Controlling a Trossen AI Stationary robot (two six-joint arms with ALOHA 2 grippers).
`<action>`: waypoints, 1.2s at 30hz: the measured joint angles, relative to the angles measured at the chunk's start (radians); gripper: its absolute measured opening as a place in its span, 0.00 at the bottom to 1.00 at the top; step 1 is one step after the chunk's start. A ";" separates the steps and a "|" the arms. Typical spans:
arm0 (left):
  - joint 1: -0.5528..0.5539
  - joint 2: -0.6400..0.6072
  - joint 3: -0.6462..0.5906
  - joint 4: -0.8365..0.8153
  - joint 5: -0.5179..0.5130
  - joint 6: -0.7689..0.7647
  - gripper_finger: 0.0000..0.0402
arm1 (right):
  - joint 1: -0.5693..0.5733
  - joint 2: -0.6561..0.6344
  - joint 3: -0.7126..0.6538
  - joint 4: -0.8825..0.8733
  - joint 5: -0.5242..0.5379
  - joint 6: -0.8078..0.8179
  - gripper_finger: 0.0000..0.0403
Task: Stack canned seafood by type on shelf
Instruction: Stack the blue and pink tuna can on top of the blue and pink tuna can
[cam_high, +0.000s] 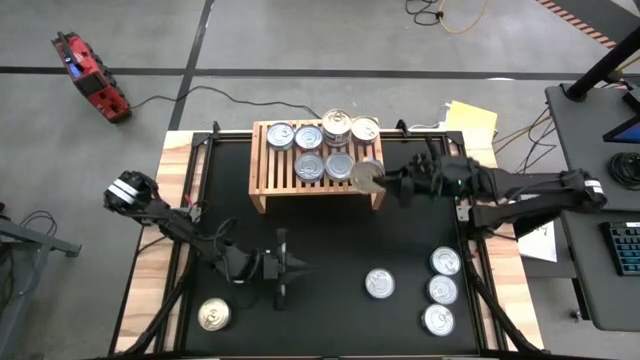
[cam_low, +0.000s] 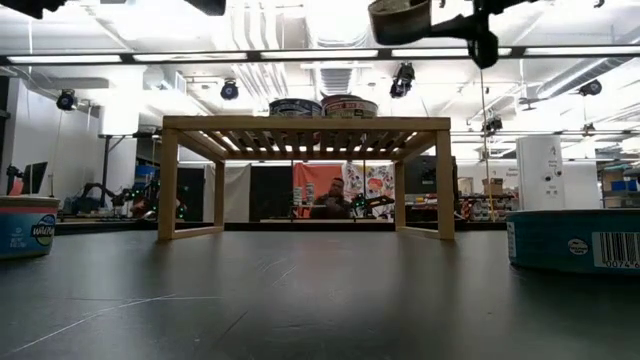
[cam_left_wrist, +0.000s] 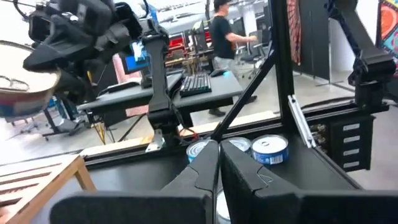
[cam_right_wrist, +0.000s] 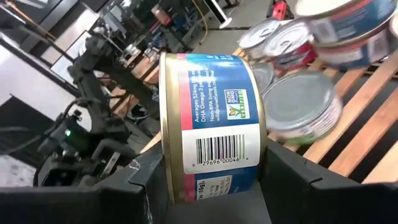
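Fingers of the right gripper (cam_right_wrist: 211, 186) clamp a rigid, slick blue-labelled round metal tin (cam_right_wrist: 211, 118) across its sides, at the light-wood slatted shelf's (cam_high: 262, 180) three o'clock edge; left gripper (cam_high: 290, 268) fingers closed, empty.

Overall light: bright and even in every view.
Source: long ceiling strip lamps (cam_low: 300, 55) glow white in the low view.
Shadows: soft; the low light-wood slatted shelf (cam_high: 270, 185) throws only a faint one onto the matte black counter (cam_high: 330, 250).
Glare: sheen on the silver lids of the round metal tins (cam_high: 444, 262).
Blur: in the right wrist view, the stacked tins (cam_right_wrist: 311, 37) behind the blue-labelled tin (cam_right_wrist: 211, 143) smear; dark fingers (cam_left_wrist: 205, 174) look soft.
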 joint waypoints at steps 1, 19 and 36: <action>0.000 -0.006 -0.002 -0.001 -0.001 0.002 0.00 | -0.036 0.002 0.007 0.001 -0.031 0.000 0.46; -0.029 -0.039 0.005 -0.008 -0.171 0.067 0.00 | -0.508 0.204 0.185 0.002 -0.563 0.053 0.46; -0.153 -0.053 0.005 -0.013 -0.536 0.195 0.00 | -0.739 0.391 0.412 -0.139 -0.899 -0.002 0.46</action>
